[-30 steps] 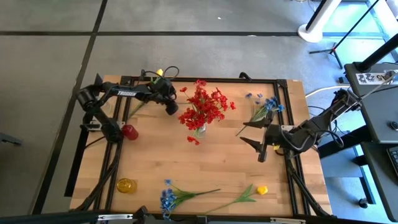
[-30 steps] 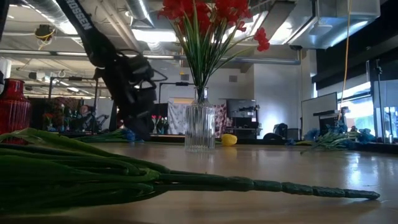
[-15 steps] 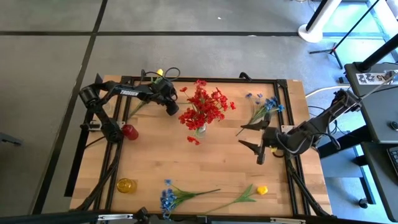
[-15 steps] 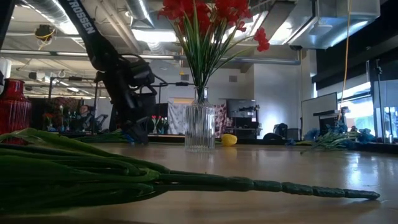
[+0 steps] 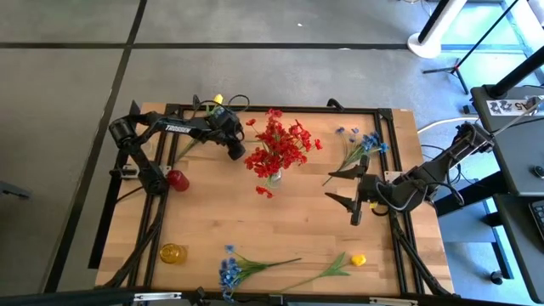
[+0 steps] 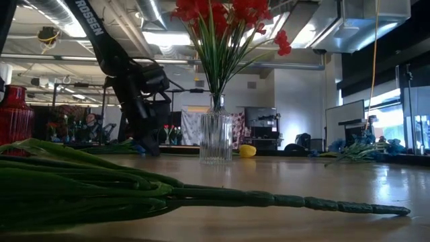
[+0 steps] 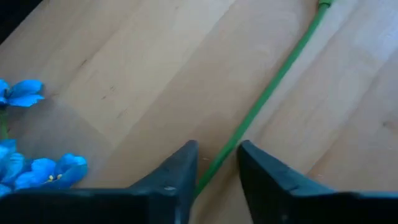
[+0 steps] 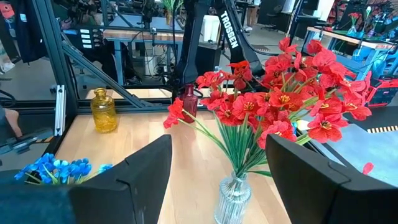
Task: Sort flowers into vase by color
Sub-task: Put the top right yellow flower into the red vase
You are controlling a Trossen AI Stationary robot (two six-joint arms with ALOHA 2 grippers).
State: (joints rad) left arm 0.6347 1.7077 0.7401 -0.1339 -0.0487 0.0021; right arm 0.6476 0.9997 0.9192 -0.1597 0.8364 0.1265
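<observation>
The left gripper (image 7: pixel 217 152) was found low over the far left part of the wooden table (image 5: pixel 297 229), just beside the clear glass vase (image 5: pixel 272 177) in which the red flowers (image 5: pixel 279 144) were already stood. Its fingers (image 7: pixel 180 171) were seen a little apart, set astride a thin green stem (image 7: pixel 273 81), with a sliver of bare wood showing on either side; no grip was judged to have been made. Blue blooms (image 7: pixel 37 174) lay on the table close by. Which bloom belonged to the stem could not be told.

The right gripper (image 5: pixel 336 185) was held waiting over the right side of the table, jaws wide apart and nothing between them.

Left unsorted were a blue spray (image 5: pixel 361 144) at the far right, a blue spray (image 5: pixel 229 268) and a yellow flower (image 5: pixel 357 258) at the near edge, and a yellow bloom (image 5: pixel 218 99) at the far edge. A red vase (image 5: pixel 176 179) and a yellow vase (image 5: pixel 172 252) stood on the left.

For the step in hand, it was judged that the stem should be centred between the pads and clamped squarely, as so thin a stem may roll or slip out. The lift should be made straight up and kept clear of the red flowers, lest the glass vase be toppled.
</observation>
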